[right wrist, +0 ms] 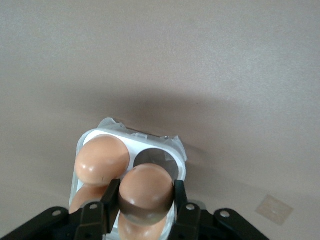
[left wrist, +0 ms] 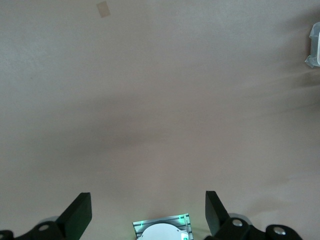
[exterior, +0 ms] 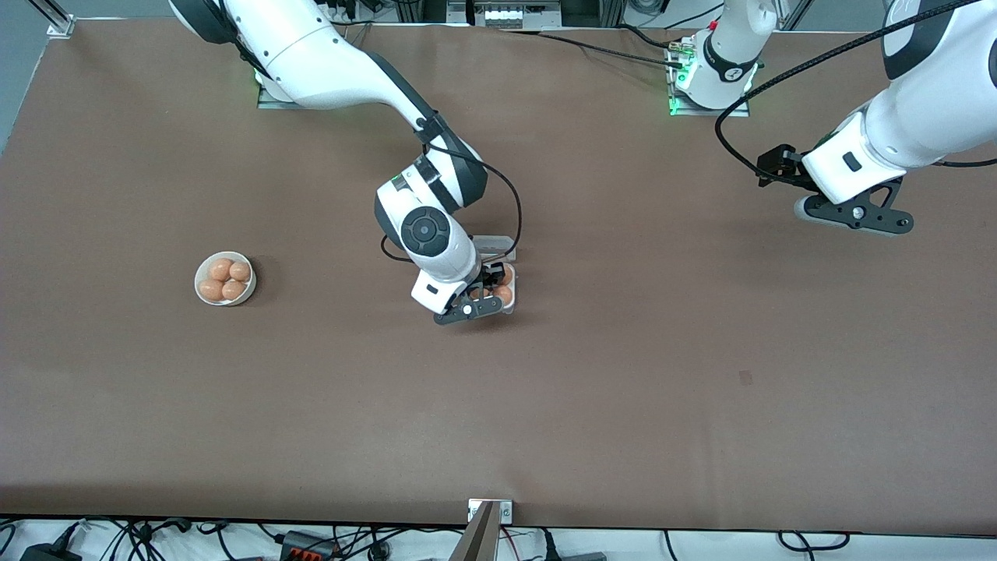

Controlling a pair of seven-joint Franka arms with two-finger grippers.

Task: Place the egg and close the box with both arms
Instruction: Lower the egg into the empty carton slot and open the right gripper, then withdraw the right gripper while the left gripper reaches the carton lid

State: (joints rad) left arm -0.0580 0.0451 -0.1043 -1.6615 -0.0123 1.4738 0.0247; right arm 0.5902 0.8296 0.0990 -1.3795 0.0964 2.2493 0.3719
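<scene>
I can read no words, brand names or numbers anywhere in my three camera views. The only mark I can find is a small white logo-like symbol on the black band of the left arm's base (exterior: 734, 74), near the table edge along the robots' side, and I cannot make out what it says. The table (exterior: 701, 405) surface itself carries no label or sign that I can read.

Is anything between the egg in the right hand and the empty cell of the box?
Nothing visible. The right hand holds the egg just over the box, whose empty cell lies open beside an egg already seated.
</scene>
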